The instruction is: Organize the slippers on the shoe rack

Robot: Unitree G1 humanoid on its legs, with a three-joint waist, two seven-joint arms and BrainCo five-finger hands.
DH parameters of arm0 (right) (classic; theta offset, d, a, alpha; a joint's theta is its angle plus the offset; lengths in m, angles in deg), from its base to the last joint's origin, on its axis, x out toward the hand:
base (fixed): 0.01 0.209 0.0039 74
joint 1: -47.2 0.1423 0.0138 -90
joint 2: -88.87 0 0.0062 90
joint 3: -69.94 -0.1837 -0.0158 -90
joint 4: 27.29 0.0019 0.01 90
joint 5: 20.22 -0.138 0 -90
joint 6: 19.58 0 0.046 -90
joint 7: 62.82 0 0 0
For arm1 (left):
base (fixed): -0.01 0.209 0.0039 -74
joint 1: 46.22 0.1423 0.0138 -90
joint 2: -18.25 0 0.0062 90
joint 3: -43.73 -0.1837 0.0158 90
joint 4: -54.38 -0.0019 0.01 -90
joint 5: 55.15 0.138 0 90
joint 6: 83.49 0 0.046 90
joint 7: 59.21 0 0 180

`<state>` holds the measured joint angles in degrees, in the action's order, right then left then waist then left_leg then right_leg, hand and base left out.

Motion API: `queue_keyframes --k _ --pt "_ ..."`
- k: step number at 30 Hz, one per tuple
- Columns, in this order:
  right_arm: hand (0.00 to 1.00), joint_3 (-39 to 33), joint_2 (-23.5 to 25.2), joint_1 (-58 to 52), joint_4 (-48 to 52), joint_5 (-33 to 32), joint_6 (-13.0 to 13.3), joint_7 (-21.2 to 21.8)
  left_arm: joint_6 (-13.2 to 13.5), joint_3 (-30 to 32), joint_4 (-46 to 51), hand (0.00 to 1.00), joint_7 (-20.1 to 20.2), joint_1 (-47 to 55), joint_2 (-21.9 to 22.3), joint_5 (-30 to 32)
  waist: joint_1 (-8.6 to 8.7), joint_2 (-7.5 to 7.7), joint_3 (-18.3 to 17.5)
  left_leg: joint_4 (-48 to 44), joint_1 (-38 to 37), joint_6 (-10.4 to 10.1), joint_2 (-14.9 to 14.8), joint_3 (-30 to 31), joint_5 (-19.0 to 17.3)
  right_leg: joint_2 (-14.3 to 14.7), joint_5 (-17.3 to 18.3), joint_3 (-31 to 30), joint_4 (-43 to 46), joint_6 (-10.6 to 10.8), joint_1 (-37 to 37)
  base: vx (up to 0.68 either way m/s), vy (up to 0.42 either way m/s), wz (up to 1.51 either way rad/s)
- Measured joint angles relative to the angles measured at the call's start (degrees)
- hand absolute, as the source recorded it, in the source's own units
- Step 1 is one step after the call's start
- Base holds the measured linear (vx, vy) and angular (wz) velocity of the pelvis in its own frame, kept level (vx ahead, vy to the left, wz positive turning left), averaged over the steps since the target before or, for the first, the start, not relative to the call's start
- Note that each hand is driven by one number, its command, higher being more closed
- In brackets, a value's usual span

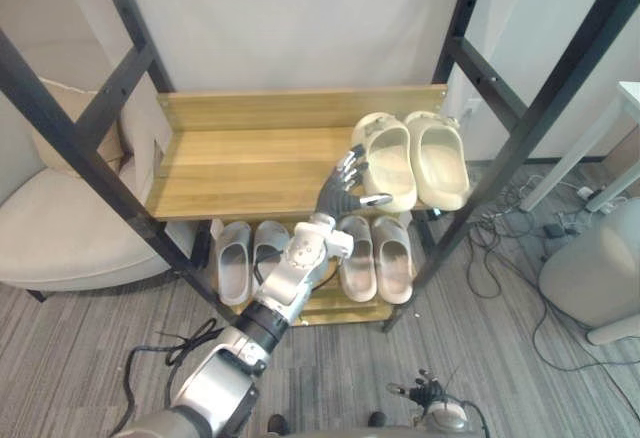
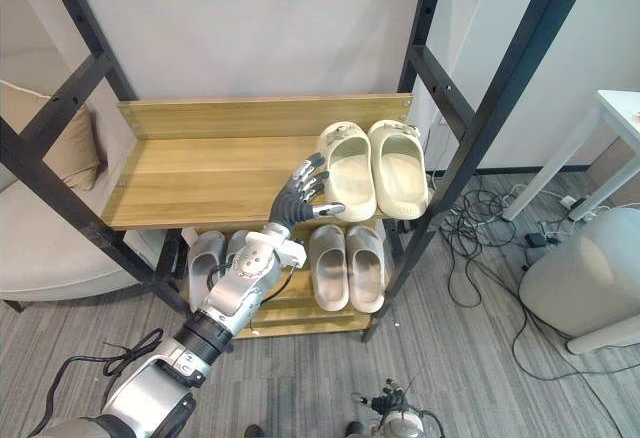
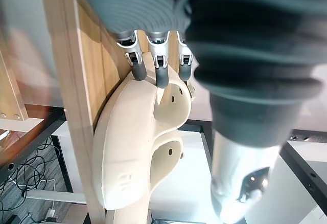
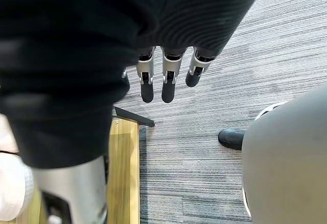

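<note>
Left hand (image 1: 338,198) open, fingertips (image 3: 161,78) on cream slipper (image 1: 388,163) — lengthwise front-to-back, toe rearward.

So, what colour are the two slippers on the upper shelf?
Plain cream, no pattern. The upper-shelf slippers show best in the right eye view.

Left hand (image 1: 336,196) extended forward, fingers (image 1: 351,163) straight; right hand (image 4: 167,81) hangs relaxed.
</note>
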<state>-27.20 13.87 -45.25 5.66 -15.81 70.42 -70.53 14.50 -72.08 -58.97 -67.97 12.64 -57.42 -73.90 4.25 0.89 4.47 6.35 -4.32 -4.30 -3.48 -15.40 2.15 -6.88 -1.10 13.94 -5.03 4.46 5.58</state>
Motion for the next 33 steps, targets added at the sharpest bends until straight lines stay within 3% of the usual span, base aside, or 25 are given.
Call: queue_keyframes --k 22,28,33 --pt "0.0 -4.6 1.2 -2.6 2.7 -0.5 0.2 -0.1 -0.1 -1.9 -3.0 0.0 -2.3 -5.7 0.8 1.2 -1.01 0.53 -0.7 0.0 0.3 0.4 0.2 -1.6 0.3 -0.8 -0.4 -2.0 1.7 0.4 -1.6 -0.01 0.002 -0.03" --pt "0.0 -4.4 1.6 -2.5 3.6 -0.5 0.2 -0.1 -0.3 4.3 -3.0 0.0 -1.0 -6.3 -0.2 1.3 -0.52 0.42 -1.0 0.0 0.1 0.6 0.3 -2.1 0.5 -0.7 -0.7 -2.1 1.2 0.4 -1.5 -0.05 -0.009 -0.05" --pt "0.0 -3.1 1.4 -2.5 3.7 -0.5 0.2 0.2 -1.1 10.7 -3.0 0.0 -1.0 -6.1 -4.7 1.3 -0.51 0.16 -1.2 0.0 0.1 0.6 0.1 -1.4 0.5 -0.4 -0.8 -1.4 0.6 0.2 -1.3 -0.02 -0.02 0.05"
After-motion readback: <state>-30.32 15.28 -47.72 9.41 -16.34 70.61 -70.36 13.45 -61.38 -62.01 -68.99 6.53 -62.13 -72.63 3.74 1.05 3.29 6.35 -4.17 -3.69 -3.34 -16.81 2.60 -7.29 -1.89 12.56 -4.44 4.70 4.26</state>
